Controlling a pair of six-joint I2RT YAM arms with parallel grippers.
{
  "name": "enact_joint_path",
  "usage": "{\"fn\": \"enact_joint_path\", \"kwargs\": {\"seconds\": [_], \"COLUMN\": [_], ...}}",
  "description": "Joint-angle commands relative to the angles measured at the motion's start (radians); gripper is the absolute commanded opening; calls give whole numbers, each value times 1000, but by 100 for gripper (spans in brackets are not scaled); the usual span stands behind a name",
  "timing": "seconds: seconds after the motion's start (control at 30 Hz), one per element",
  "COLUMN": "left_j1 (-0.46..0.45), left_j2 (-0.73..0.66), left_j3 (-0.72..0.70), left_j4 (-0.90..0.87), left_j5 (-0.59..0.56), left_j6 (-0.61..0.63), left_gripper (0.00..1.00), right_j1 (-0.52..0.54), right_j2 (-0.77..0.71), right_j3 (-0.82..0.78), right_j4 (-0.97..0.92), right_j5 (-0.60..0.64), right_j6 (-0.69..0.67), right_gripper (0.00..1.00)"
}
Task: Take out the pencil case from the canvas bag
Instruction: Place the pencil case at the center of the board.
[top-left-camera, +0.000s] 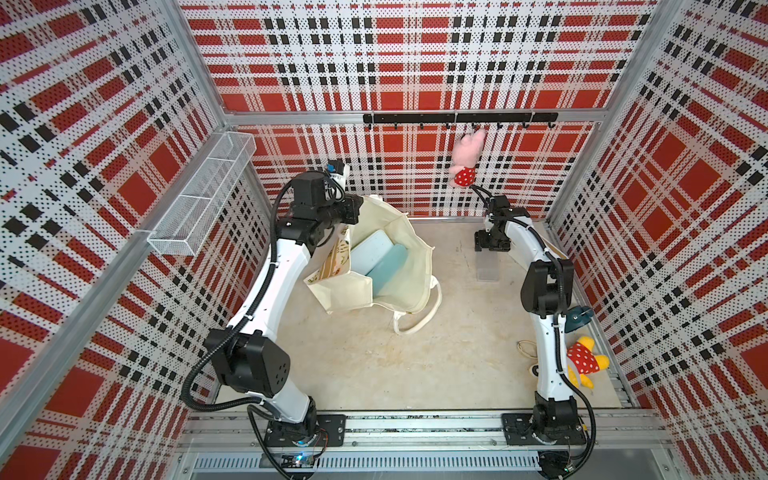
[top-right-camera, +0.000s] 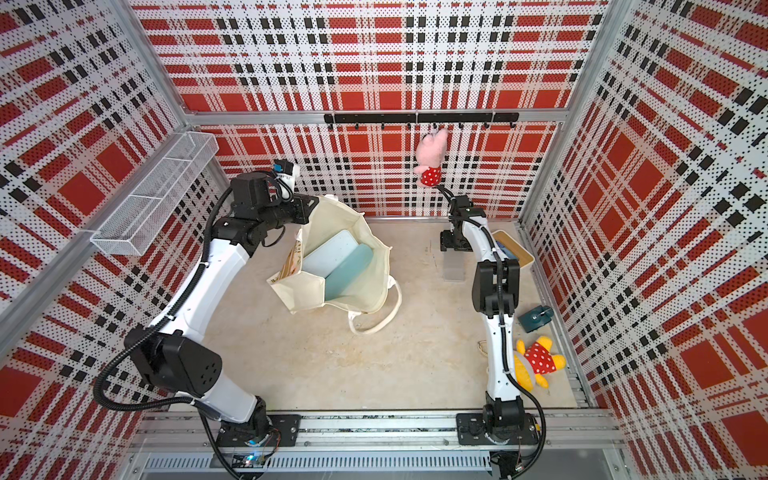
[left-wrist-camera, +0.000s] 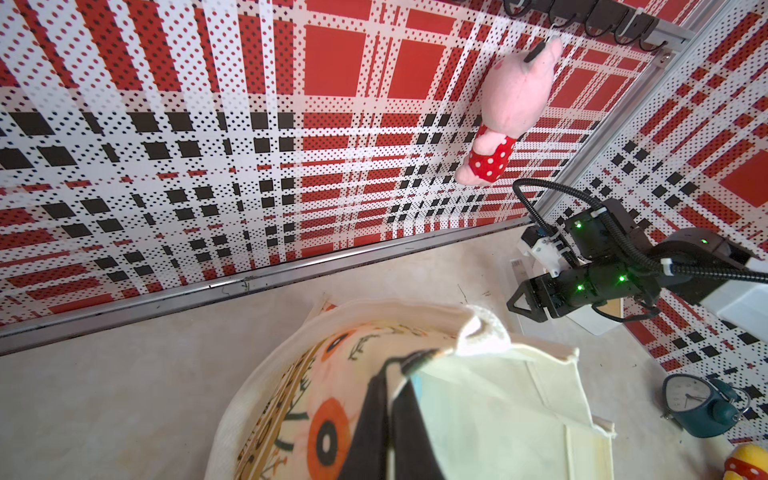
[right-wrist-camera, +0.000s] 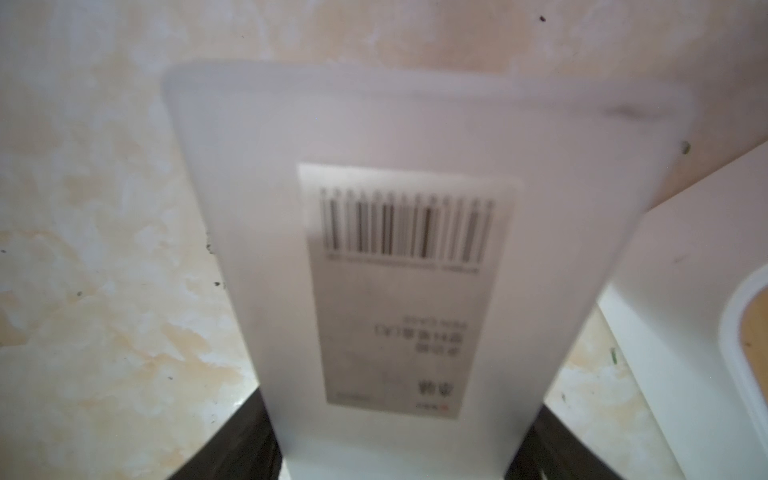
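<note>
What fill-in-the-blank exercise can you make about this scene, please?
1. The left hand is ____ on the rim of the canvas bag.
2. The right hand is opening around the pencil case ____ the bag.
3. The pink toy hangs from a ____.
Answers: shut; outside; hook.

I work inside a lab test cell: aluminium frame (top-left-camera: 291, 119), perforated plaid panels (top-left-camera: 415, 54) at nine, twelve and three o'clock, a hook bar (top-left-camera: 457, 117) at twelve, a mesh shelf (top-left-camera: 199, 195) at ten, my mounting rail (top-left-camera: 415, 432) at six.
</note>
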Motion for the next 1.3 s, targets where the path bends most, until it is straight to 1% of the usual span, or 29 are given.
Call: {"fn": "enact_joint_path", "kwargs": {"seconds": [0.0,0.07,0.17,0.3,0.47,0.57,0.67,0.83,0.93,1.07,1.27], "left_j1": [-11,-14,-18,-20,-20,-20,-14,-5,-1,2,-2], "left_j2": [-8,-6,-8,-14,-21,-23,-20,-5,5,19,34], "left_j3": [86,92,90,80,72,71,68,76,84,88,86], "left_j4": [105,99,96,96,96,104,118,144,161,187,247], "left_j5": [18,18,14,9,4,-1,20,70,101,126,160], "left_j6": [16,18,20,18,14,7,-1,-10,-11,-15,-44], "left_gripper": [0,0,0,0,0,0,0,0,0,0,0], "right_j1": [-8,-10,-11,-13,-13,-12,-10,17,45,89,205], "right_j2": [42,56,71,81,45,-22,-148,-434,-577,-739,-970], "right_j3": [47,58,63,68,68,35,-90,-443,-610,-790,-1006], "right_j4": [-15,-3,16,23,39,71,160,423,527,641,792], "right_j5": [18,18,10,3,-1,-7,-4,-4,-1,-25,-35], "right_j6": [-53,-52,-49,-45,-32,-13,27,160,226,301,392], "right_gripper": [75,78,88,97,98,97,96,91,88,84,78]}}
